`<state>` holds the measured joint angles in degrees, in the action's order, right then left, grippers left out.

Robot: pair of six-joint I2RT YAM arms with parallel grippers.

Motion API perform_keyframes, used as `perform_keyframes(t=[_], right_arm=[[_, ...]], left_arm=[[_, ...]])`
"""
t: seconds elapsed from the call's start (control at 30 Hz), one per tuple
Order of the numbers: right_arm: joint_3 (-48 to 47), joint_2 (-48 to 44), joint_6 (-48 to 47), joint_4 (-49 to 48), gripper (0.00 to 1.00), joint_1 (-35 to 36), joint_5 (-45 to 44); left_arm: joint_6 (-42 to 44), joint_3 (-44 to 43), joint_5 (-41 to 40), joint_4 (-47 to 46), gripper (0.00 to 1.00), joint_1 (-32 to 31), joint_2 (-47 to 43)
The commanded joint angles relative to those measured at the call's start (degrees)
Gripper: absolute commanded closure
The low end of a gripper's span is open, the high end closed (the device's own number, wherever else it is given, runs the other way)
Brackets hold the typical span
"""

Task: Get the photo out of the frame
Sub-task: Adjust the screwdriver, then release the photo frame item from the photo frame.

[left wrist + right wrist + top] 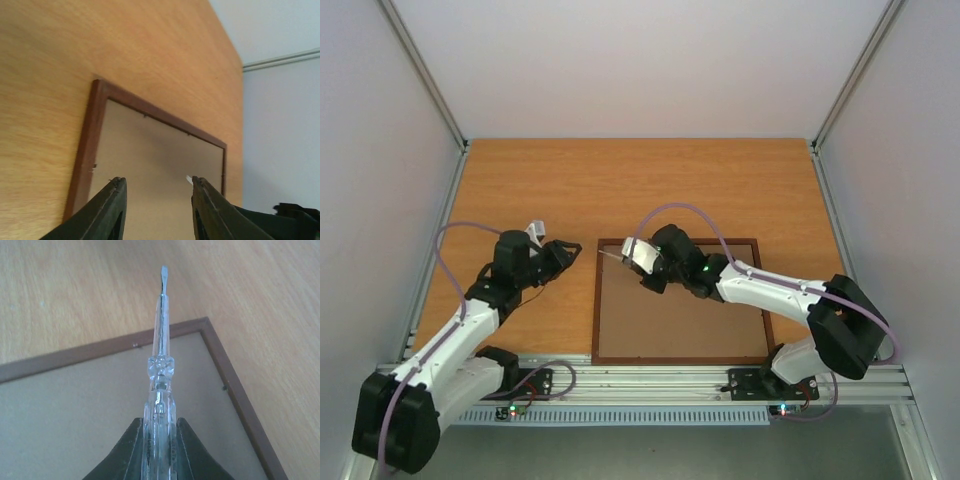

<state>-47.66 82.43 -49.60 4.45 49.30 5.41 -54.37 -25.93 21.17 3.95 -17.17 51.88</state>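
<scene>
**Desk:** Where did you stand on the bench (620, 180)?

**Spotter:** Your frame (670, 325) lay face down and flat, brown back up, in front of the right arm. The photo was out of sight, presumably shut in under that back.

**Desk:** And the claws?

**Spotter:** Your right claw (159, 440) pinched a clear-handled screwdriver (161, 365), blade out ahead and aimed over the left rail close to the frame's far left corner. Whether the tip touched wood could not be told. Your left claw (157, 187) hung spread and empty just off the frame's left side, facing across the back.

**Desk:** Which step was that?

**Spotter:** By the look of it, the opening step: the back was seated and its small clips (135, 345) along the rails looked unturned.

**Desk:** What did the next move ask of you?

**Spotter:** Probably that you lower the blade to the nearest clip, work it aside without gouging the back, and bring the left claw down on the rail so the frame could not skate.
</scene>
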Motion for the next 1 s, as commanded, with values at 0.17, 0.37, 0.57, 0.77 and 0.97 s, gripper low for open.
perform_keyframes(t=[0.17, 0.37, 0.57, 0.77, 0.97], right_arm=[[-3.7, 3.3, -13.6, 8.5, 0.99, -4.0, 3.4], [-5.5, 7.8, -17.2, 9.2, 0.99, -4.0, 1.2], [-8.5, 14.0, -18.4, 10.0, 0.99, -4.1, 1.4], [-10.3, 17.7, -18.2, 10.2, 0.99, -4.6, 2.8], [-11.9, 19.9, -18.2, 11.0, 0.99, -4.8, 4.3]], left_arm=[[8.4, -7.0, 4.7, 3.9, 0.60, 2.0, 12.6], [11.0, -11.9, 8.3, 4.5, 0.60, 2.1, 24.1], [12.1, -14.4, 10.9, 2.8, 0.59, 2.0, 33.6], [14.5, -15.1, 9.6, 3.7, 0.60, 1.7, 37.7], [15.7, -15.3, 9.8, 3.8, 0.66, 1.3, 40.2]])
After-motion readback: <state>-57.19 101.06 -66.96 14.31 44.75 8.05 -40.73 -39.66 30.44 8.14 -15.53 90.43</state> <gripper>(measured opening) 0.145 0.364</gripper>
